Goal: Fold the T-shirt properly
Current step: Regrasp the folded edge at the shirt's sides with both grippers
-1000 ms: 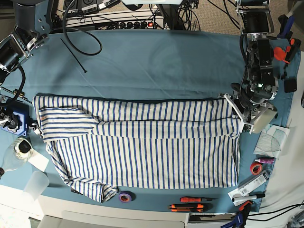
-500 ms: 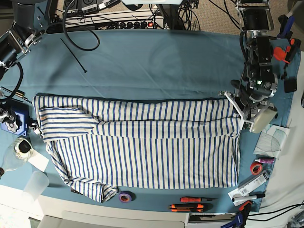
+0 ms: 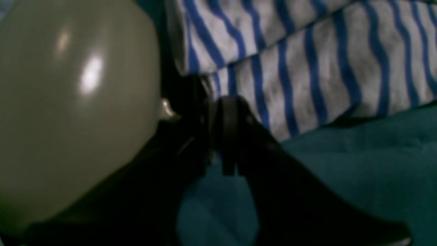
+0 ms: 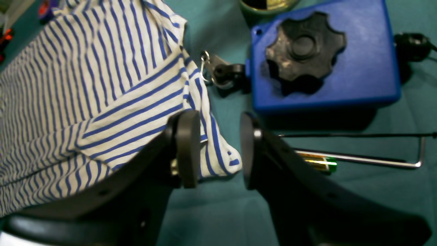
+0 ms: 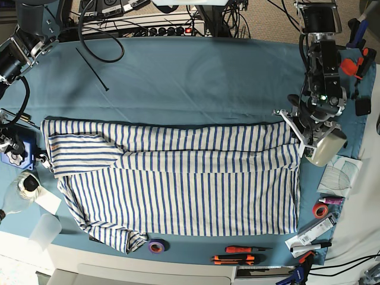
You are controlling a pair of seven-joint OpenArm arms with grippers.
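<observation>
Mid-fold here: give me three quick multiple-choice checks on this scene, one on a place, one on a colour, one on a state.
1. Where does the purple tape roll lie?
A. by the T-shirt's near edge
B. on the shirt's middle
C. beside the power strip

2. What colour is the box with the black knob?
A. red
B. blue
C. yellow

3. How does the right claw stand?
A. shut on the box
B. out of sight
C. open, with nothing between its jaws

Answers:
1 A: the base view shows it on the teal cloth just below the shirt's lower hem.
2 B: the right wrist view shows it plain blue.
3 C: a clear gap shows between the pads, with striped cloth lying well below it.
</observation>
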